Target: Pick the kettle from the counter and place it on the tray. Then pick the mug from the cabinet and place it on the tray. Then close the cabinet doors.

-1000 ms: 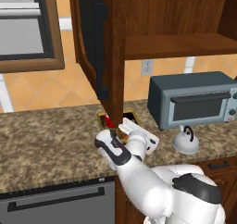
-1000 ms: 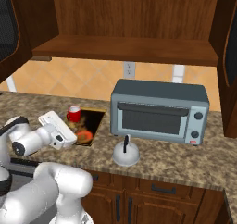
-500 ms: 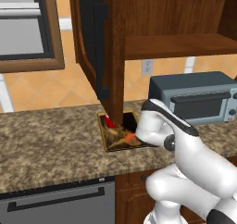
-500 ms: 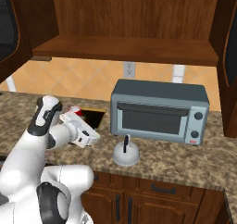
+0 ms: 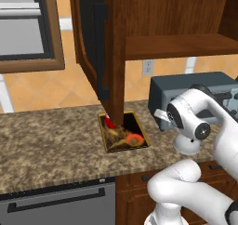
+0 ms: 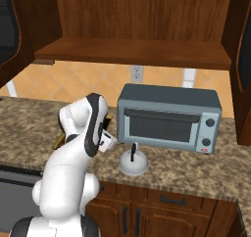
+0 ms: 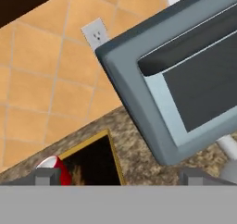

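Two fingers (image 7: 46,176) spread wide, holding nothing. My gripper (image 7: 118,177) hangs over the counter (image 5: 46,140) between tray (image 5: 141,135) and toaster oven (image 6: 169,118). Mug (image 5: 109,122) sits at the tray's back-left corner; kettle (image 6: 133,161) on the counter, before the oven.

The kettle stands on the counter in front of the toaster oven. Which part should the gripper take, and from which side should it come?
Probably the black arched handle on top of the kettle, taken from straight above. The kettle stands upright, its domed body looks wide and smooth, and the handle is thin. The toaster oven stands close behind, so a sideways approach seems tighter.
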{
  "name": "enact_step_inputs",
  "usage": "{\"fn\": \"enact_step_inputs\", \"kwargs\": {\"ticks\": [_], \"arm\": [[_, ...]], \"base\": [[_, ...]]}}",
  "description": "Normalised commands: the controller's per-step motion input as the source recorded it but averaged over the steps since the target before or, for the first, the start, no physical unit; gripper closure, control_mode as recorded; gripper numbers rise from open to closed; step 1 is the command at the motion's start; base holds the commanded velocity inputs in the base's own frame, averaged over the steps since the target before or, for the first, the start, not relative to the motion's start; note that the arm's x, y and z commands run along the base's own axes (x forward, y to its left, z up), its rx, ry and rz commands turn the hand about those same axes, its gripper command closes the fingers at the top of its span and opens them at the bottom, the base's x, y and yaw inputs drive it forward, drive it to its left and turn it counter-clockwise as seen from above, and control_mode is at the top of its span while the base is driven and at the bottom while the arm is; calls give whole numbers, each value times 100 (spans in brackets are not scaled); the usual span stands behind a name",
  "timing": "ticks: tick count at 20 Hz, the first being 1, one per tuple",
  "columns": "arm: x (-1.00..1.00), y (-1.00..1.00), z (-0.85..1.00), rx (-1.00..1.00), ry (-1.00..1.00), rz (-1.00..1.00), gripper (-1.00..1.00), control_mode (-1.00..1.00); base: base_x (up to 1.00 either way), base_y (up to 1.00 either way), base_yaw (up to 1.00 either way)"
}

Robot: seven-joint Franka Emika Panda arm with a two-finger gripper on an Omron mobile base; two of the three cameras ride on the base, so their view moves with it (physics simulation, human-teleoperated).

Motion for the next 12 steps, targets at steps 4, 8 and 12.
{"fn": "enact_step_inputs", "kwargs": {"ticks": [4, 8, 12], "arm": [[-12, 0, 100, 0, 44, -3, -100, -100], [-2, 1, 100, -2, 29, -6, -100, -100], [0, 11, 100, -17, 4, -6, -100, -100]], "base": [[0, 0, 0], [0, 0, 0], [0, 0, 0]]}}
